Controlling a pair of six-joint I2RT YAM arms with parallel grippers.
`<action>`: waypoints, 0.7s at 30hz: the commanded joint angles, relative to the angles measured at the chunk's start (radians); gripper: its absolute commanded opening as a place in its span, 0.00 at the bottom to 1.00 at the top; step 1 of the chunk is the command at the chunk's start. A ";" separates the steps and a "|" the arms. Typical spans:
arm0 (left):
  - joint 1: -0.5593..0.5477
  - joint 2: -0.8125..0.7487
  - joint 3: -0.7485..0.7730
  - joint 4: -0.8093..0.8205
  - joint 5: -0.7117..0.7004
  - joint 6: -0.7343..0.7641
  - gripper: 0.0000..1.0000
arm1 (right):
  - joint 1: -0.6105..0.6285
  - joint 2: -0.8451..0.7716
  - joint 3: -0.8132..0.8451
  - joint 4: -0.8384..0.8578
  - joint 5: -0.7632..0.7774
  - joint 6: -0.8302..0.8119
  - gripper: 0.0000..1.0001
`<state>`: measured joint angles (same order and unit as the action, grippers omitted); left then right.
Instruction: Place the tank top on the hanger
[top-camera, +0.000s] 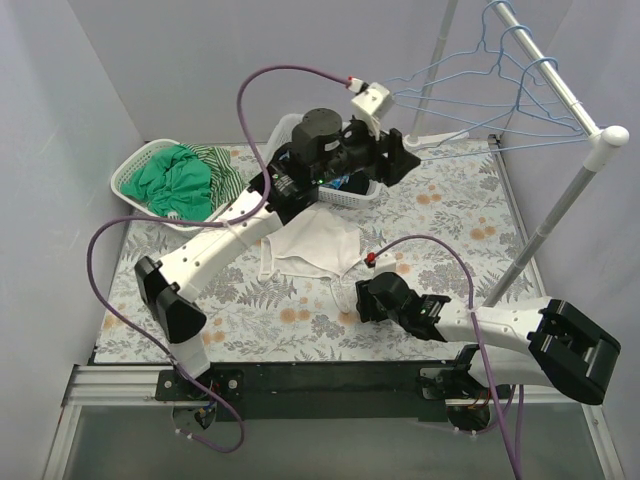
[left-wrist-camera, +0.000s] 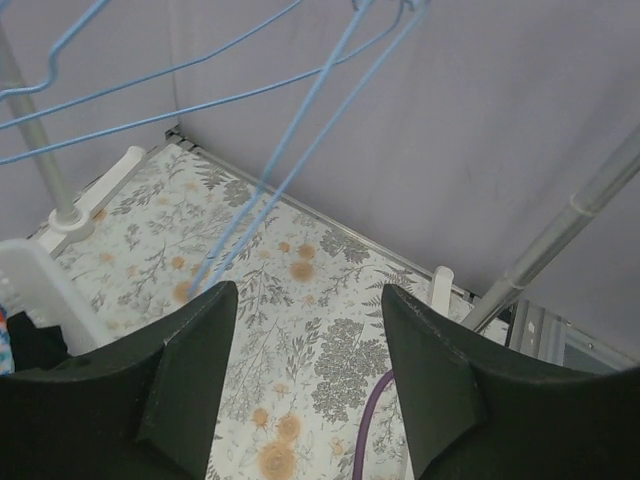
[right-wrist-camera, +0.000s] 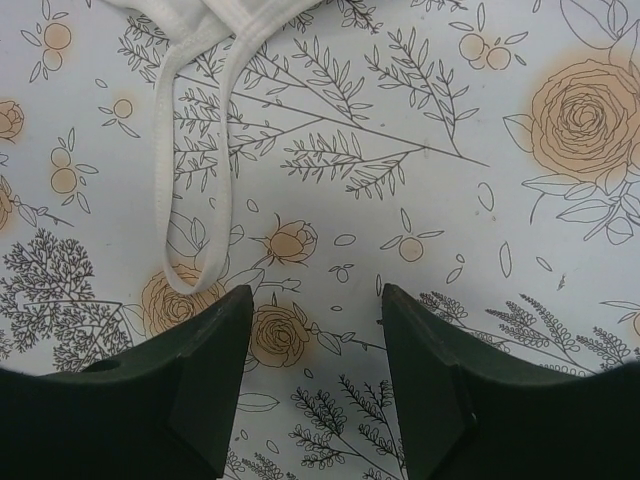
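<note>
The white tank top lies crumpled on the floral table cloth at mid table. One thin strap loop trails toward my right gripper. That gripper is open and empty just above the cloth, its left finger beside the strap's end; it also shows in the top view. Several pale-blue wire hangers hang on the rail at the back right. My left gripper is raised near their lower wires, open and empty. In the left wrist view the hanger wires run just beyond its left finger.
A white basket with green and striped garments stands at the back left. A second white basket sits under the left arm. The rack's slanted pole and its foot stand at the right and back.
</note>
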<state>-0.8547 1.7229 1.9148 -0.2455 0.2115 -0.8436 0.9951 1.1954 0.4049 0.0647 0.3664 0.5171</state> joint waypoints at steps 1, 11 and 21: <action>-0.044 0.076 0.116 0.046 0.031 0.123 0.60 | -0.001 -0.019 -0.017 0.035 -0.009 0.006 0.63; -0.046 0.273 0.293 0.136 -0.064 0.227 0.62 | -0.001 -0.080 -0.051 0.018 -0.021 0.004 0.62; -0.046 0.254 0.259 0.149 0.015 0.239 0.61 | -0.001 -0.094 -0.075 0.017 -0.034 0.004 0.62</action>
<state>-0.9005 2.0396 2.1765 -0.1207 0.1802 -0.6239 0.9951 1.1141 0.3450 0.0780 0.3378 0.5179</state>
